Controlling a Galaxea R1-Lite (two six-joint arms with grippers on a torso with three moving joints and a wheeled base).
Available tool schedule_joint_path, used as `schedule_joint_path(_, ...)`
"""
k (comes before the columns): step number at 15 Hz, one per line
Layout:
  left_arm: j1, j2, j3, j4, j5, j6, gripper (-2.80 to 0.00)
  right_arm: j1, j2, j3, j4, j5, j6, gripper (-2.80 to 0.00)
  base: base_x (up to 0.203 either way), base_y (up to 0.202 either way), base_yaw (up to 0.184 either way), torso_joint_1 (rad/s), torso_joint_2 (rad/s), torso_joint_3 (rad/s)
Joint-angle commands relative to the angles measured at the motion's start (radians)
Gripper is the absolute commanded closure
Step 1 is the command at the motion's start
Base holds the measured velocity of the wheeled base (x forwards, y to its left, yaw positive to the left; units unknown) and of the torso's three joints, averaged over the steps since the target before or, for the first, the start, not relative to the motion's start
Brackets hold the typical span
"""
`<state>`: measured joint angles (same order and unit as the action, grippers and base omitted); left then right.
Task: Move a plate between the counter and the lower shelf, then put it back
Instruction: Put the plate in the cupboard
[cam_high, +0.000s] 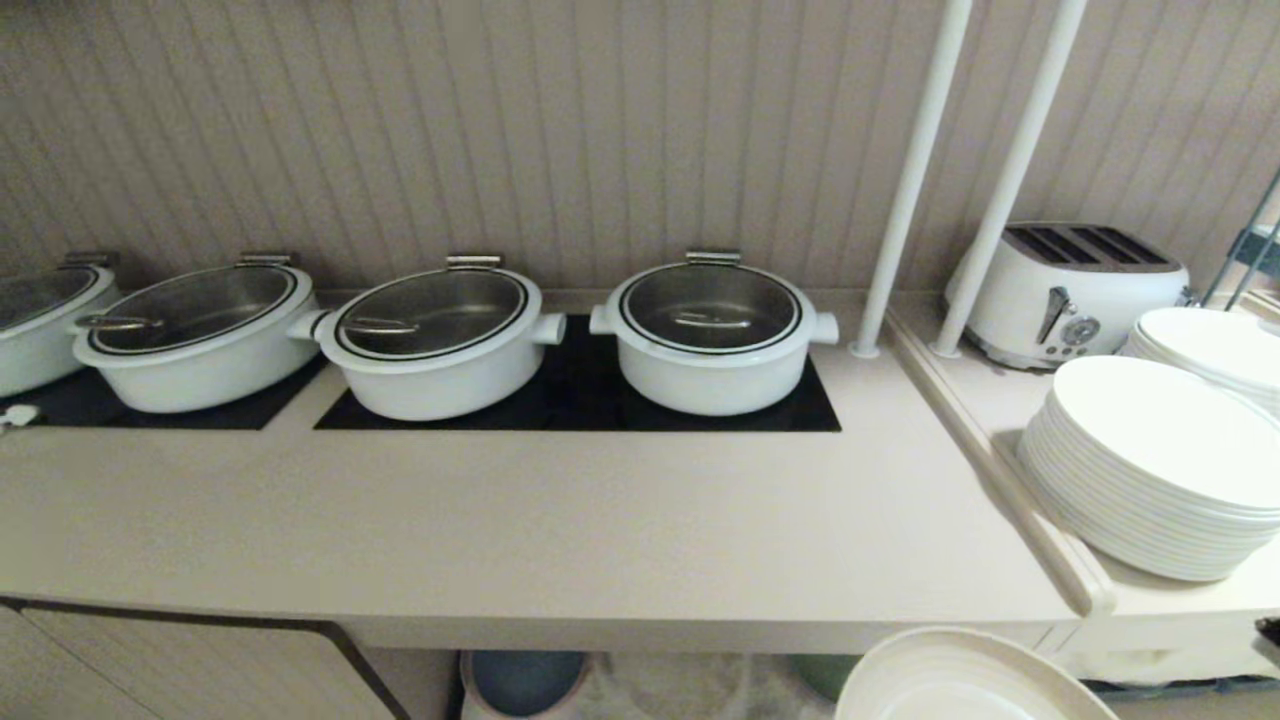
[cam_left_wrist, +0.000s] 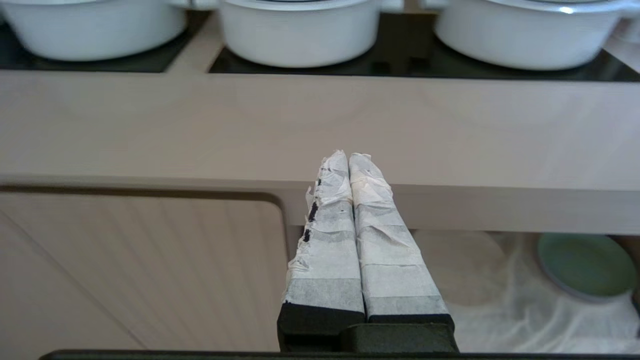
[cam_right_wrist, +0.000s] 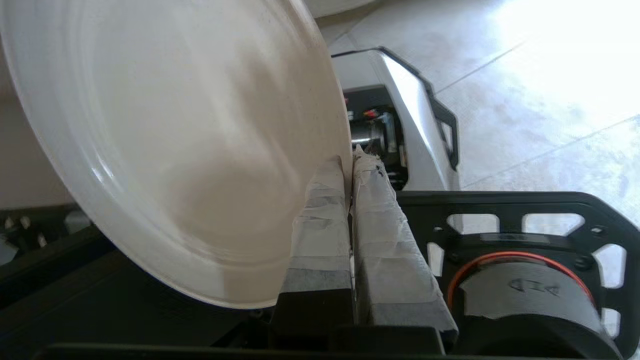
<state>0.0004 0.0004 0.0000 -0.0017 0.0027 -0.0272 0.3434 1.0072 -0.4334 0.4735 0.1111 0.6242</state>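
The beige-cream plate (cam_high: 960, 685) hangs in front of the counter (cam_high: 560, 520), below its front edge at the lower right of the head view. In the right wrist view the plate (cam_right_wrist: 175, 140) stands tilted on edge, and my right gripper (cam_right_wrist: 350, 162) is shut on its rim with the taped fingers (cam_right_wrist: 320, 210) pinching it. The gripper itself is outside the head view. The lower shelf (cam_high: 690, 685) opens under the counter, lined with wrinkled white cloth (cam_left_wrist: 525, 310). My left gripper (cam_left_wrist: 348, 156) is shut and empty, parked level with the counter's front edge.
Several white lidded pots (cam_high: 712, 335) sit on black hob panels (cam_high: 580, 400). A stack of large white plates (cam_high: 1150, 470) and a toaster (cam_high: 1075, 290) stand on the side top. Two white poles (cam_high: 905, 200) rise there. A blue plate (cam_high: 525, 680) and a green plate (cam_left_wrist: 585, 265) lie on the shelf.
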Motion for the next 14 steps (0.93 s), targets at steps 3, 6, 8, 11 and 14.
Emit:
schedule_joint_path(3,0.0,0.0,0.0,0.0,0.0,0.0,0.0,0.0,-0.001,-0.001,0.004,0.001,0.003,0.0,0.0,0.0,0.0,0.0,0.0,0.0)
schedule_joint_path(6,0.0,0.0,0.0,0.0,0.0,0.0,0.0,0.0,-0.006,-0.001,0.004,0.001,0.002,0.0,0.0,0.0,0.0,0.0,0.0,0.0)
schedule_joint_path(8,0.0,0.0,0.0,0.001,0.0,0.0,0.0,0.0,-0.007,-0.001,0.003,0.0,0.002,0.0,0.0,0.0,0.0,0.0,0.0,0.0)
schedule_joint_path(11,0.0,0.0,0.0,0.0,0.0,0.0,0.0,0.0,-0.006,-0.004,0.002,0.001,0.002,0.0,0.0,0.0,0.0,0.0,0.0,0.0)
schedule_joint_path(14,0.0,0.0,0.0,0.002,0.0,0.0,0.0,0.0,-0.006,-0.015,0.004,0.001,0.002,0.0,0.0,0.0,0.0,0.0,0.0,0.0)
